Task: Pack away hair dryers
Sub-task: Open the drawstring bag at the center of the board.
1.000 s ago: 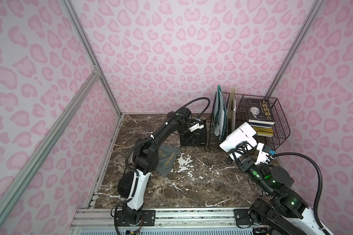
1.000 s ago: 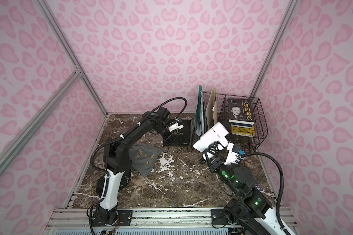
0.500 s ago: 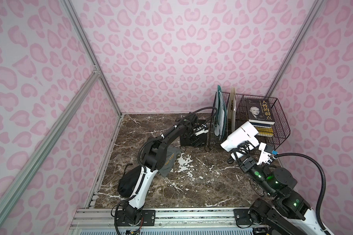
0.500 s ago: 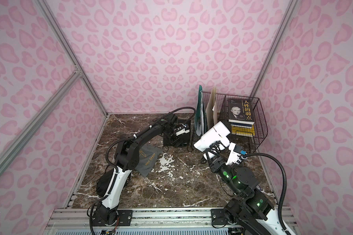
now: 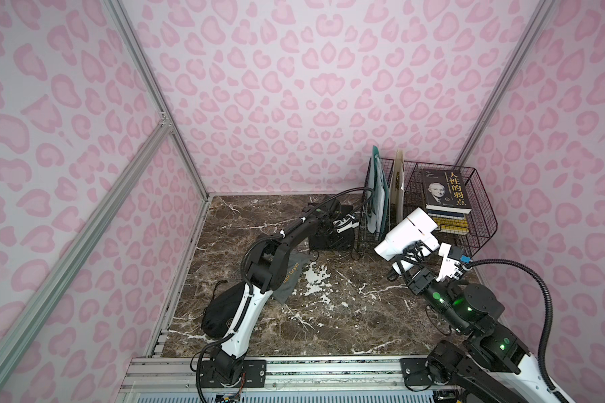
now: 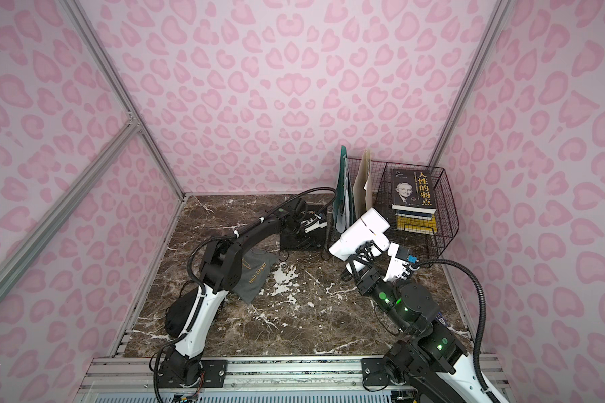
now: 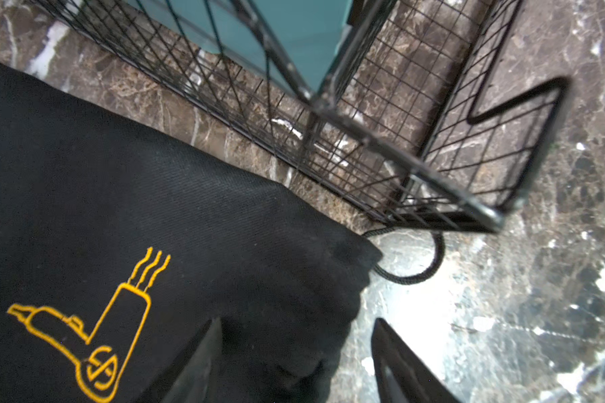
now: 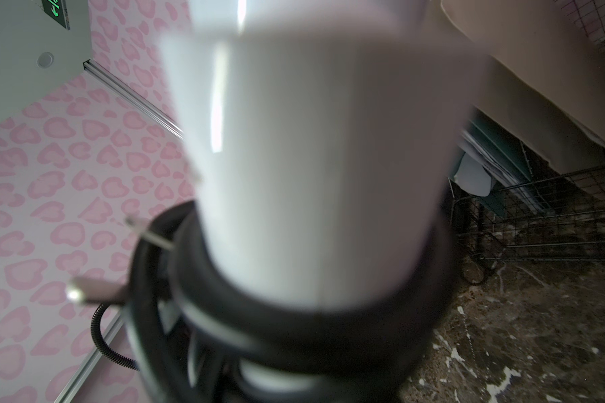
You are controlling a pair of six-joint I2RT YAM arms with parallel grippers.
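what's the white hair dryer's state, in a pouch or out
Out: the white hair dryer is uncovered, held above the table by the right gripper at its cord-wound handle.

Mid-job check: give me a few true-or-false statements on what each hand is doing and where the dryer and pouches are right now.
1. The right hand grips the white hair dryer by its cord-wound handle, clear of the table. True.
2. The left hand is at the grey pouch. False: it is at the black pouch beside the wire rack; the grey pouch lies under that arm's elbow.
3. The left hand's jaws stand apart. True.
4. The wire basket holds a dryer. False: only books and folders show in it.
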